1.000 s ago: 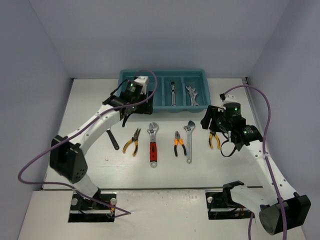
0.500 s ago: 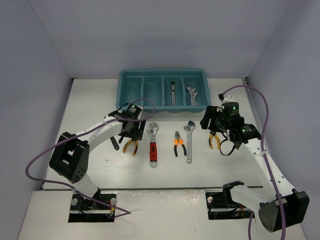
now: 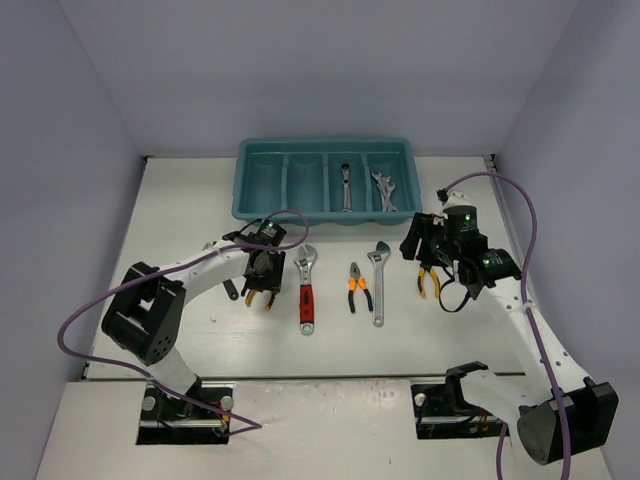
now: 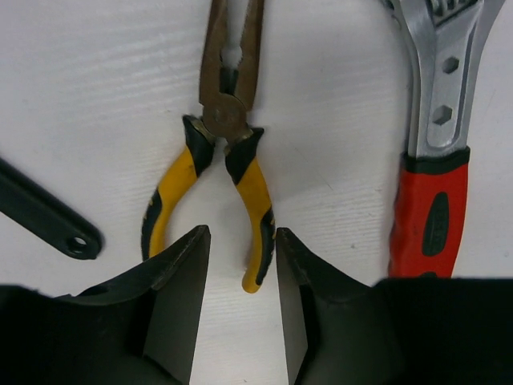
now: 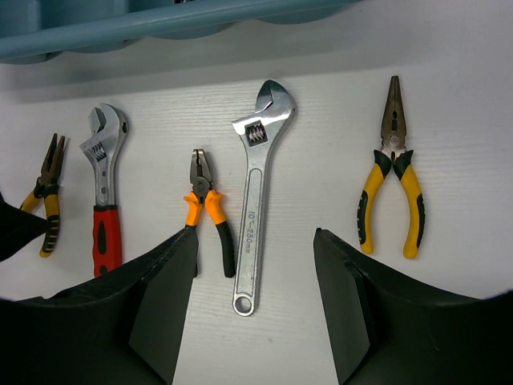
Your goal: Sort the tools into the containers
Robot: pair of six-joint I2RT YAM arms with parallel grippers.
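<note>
Tabletop [image 4: 96, 104] bears pliers [image 4: 225, 120], handle tip between left jaws.

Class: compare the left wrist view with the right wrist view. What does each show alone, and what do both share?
Left wrist only: the black tool handle. Right wrist only: the orange-handled pliers, the silver adjustable wrench, the far-right yellow pliers and the tray rim. Both: the red-handled wrench and the yellow pliers beside it.
</note>
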